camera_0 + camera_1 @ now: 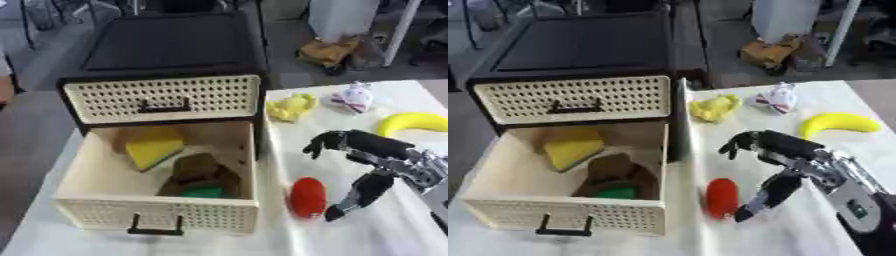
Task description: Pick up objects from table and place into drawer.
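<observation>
red object [307, 197] on table, just left of right hand [367, 165] fingers [325, 142]

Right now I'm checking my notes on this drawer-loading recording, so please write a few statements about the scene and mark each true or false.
1. The lower drawer is pulled open. True.
2. The red object already lies inside the drawer. False: it lies on the table, right of the drawer.
3. The right hand is beside the red object, thumb and fingers spread, holding nothing. True.
4. The banana is in the right hand. False: it lies on the table, beyond the hand.
5. The open drawer holds a yellow wedge-shaped item. True.
6. The upper drawer is open too. False: it is closed.
</observation>
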You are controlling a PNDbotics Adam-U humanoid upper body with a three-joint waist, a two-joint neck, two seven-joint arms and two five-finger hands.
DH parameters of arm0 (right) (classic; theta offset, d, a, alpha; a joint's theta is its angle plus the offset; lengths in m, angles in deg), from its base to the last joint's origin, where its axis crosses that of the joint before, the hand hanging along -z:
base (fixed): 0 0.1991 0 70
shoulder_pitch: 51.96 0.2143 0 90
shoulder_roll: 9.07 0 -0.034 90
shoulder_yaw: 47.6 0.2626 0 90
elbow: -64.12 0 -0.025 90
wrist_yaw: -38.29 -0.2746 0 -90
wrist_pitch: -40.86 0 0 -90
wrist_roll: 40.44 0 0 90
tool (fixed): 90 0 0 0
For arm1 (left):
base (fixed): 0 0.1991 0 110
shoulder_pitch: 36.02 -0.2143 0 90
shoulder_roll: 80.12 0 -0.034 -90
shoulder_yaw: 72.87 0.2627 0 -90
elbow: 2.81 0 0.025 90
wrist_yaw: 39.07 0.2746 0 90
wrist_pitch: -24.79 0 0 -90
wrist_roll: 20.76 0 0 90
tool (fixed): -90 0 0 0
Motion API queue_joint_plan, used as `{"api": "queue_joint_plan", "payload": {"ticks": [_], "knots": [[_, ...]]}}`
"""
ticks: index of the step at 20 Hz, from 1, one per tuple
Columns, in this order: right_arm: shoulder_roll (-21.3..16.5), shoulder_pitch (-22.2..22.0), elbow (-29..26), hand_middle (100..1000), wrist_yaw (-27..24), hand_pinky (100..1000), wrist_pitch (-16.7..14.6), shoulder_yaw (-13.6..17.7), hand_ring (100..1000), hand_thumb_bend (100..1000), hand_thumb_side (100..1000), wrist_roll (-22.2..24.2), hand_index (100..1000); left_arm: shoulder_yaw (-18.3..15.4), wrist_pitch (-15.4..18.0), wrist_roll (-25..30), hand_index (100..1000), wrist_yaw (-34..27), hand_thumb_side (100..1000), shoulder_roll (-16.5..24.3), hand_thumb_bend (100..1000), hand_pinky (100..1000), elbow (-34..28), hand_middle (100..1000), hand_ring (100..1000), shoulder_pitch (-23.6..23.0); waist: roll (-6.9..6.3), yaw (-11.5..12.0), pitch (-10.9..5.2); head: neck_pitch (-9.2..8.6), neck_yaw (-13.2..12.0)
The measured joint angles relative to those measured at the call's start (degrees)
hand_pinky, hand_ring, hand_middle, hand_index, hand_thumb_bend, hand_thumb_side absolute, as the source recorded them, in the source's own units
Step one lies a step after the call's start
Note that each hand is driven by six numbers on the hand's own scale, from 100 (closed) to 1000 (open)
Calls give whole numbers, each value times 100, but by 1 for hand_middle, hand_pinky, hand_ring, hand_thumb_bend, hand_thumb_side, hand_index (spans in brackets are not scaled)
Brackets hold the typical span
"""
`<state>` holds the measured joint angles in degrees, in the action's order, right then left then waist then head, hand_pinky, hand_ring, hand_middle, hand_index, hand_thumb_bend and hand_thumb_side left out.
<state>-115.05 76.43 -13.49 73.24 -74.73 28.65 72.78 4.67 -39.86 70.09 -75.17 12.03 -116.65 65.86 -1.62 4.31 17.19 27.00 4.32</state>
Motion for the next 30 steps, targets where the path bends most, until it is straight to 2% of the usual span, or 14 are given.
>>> {"api": "queue_joint_plan", "payload": {"ticks": [5,8,14,22,26,30], "knots": [[1,-55,-80,705,39,779,102,-50,919,944,617,178,906,0,-8,-2,908,30,621,-1,100,100,0,100,100,-2,-7,-14,-1,-1,8],[-1,-128,-225,697,51,772,174,-71,911,942,634,193,901,0,-18,7,908,50,621,-5,100,100,0,100,100,-8,-6,-36,-1,-41,-19],[-13,-259,-461,672,53,777,301,-116,920,936,610,150,893,0,-57,-6,908,102,621,-54,100,100,0,100,100,-8,-3,-37,8,-49,-103],[-86,-344,-697,646,-937,781,696,19,925,938,604,506,879,-4,-73,-23,907,133,621,-97,100,100,0,100,100,-9,2,-32,13,16,-424],[-114,-340,-713,644,-1018,780,787,51,924,933,585,523,868,-4,-90,-26,906,133,622,-97,100,100,0,100,100,-8,20,-30,13,42,-477],[-105,-301,-491,657,-881,777,768,70,920,928,572,440,858,-4,-111,-5,904,138,623,-103,100,100,0,100,100,-8,10,2,20,43,-478]]}}
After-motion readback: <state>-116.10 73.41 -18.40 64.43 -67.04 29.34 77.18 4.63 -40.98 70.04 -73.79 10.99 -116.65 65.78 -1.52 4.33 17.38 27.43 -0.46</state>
